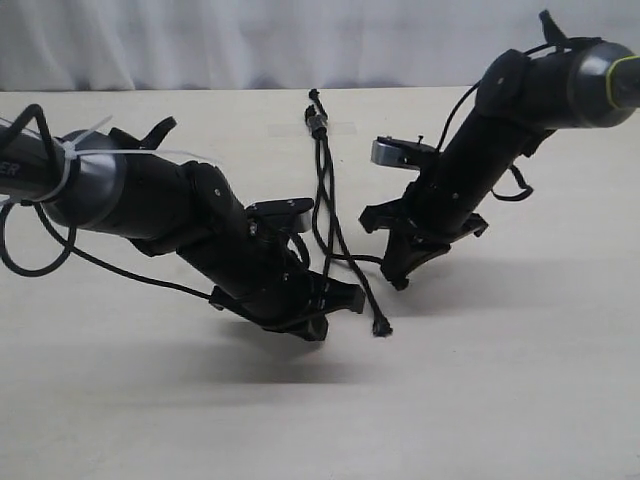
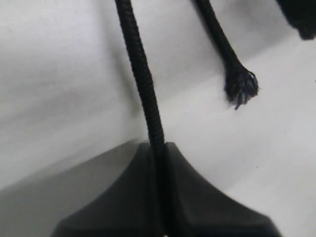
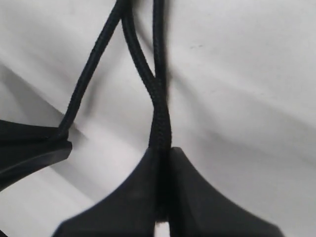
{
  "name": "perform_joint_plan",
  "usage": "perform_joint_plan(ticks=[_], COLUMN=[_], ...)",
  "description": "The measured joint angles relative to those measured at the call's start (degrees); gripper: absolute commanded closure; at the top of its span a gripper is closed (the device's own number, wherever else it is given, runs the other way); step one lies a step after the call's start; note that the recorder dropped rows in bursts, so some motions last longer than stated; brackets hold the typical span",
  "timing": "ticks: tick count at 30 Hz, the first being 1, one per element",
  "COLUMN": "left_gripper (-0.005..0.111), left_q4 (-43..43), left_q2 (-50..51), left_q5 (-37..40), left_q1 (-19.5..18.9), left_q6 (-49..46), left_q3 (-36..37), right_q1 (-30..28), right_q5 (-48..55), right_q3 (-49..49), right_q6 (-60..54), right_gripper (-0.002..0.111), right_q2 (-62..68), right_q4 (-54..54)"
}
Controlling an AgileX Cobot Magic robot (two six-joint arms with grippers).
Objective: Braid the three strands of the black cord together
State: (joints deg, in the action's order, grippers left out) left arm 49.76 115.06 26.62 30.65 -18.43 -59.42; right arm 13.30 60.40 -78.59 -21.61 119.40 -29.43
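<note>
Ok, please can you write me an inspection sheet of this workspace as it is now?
Surface: pale wooden table, matt.
Job's things: black cord, its three strands joined at the far end; one frayed end lies free.
Clutter: nothing seen.
Grippers: left gripper shut on one strand; right gripper shut on another strand.
Cables: thick arm cable loops beside the left arm.
Surroundings: white curtain behind the table.
</note>
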Motion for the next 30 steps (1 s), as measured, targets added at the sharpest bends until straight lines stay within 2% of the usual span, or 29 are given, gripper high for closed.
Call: perform_joint_plan(ticks=[4, 12, 18, 30], left_gripper=[0.107, 0.107, 0.107, 0.107], left_q4=[0.2, 1.1, 1.5, 2.6], left_q2=[0.3, 0.4, 0.4, 0.4], left_q5=[-0.4, -1.4, -1.5, -1.5], left_q1=[0.0, 0.0, 0.1, 0.1], left_q6=[0.0, 0.2, 0.2, 0.2], left_q3=[0.0, 0.0, 0.0, 0.0], right_q1=[-1.6, -1.6, -1.6, -1.6], right_q5=[-0.6, -3.7, -4.3, -4.6], right_q3=[0.5, 6.6, 7.2, 9.1], right_q6=[0.1, -0.6, -1.9, -10.2], right_gripper=[0.104, 0.104, 0.104, 0.104], right_q2=[-0.1, 1.2, 1.2, 2.5], right_q4=[0.1, -0.5, -1.5, -14.2])
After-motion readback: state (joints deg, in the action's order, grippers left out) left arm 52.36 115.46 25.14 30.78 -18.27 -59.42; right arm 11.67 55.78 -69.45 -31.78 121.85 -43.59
